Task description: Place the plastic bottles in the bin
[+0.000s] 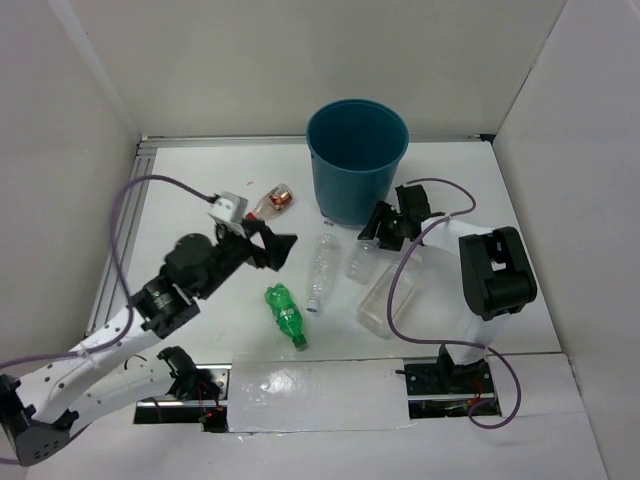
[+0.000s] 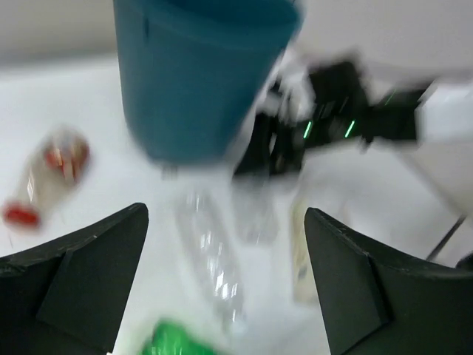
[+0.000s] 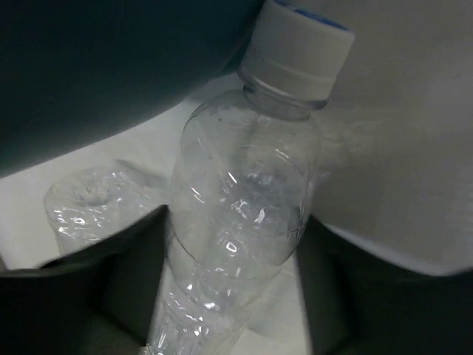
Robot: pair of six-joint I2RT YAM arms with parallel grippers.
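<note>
The teal bin (image 1: 357,160) (image 2: 199,74) stands at the back of the table. My right gripper (image 1: 385,232) (image 3: 233,296) is just in front of it, shut on a slim clear bottle (image 3: 244,200) (image 1: 360,262) with a white cap (image 3: 295,48); its fingers press both sides. Another slim clear bottle (image 1: 320,265) (image 2: 214,259) lies to its left. A larger squarish clear bottle (image 1: 380,300), a green bottle (image 1: 285,315) (image 2: 174,340) and a red-labelled bottle (image 1: 272,200) (image 2: 52,170) also lie on the table. My left gripper (image 1: 275,245) (image 2: 225,296) hangs open and empty above the table, left of the bottles.
White walls close in the table on three sides. Purple cables loop off both arms, one (image 1: 400,300) lying over the squarish bottle. A strip of white tape (image 1: 320,395) runs along the near edge. The left wrist view is blurred.
</note>
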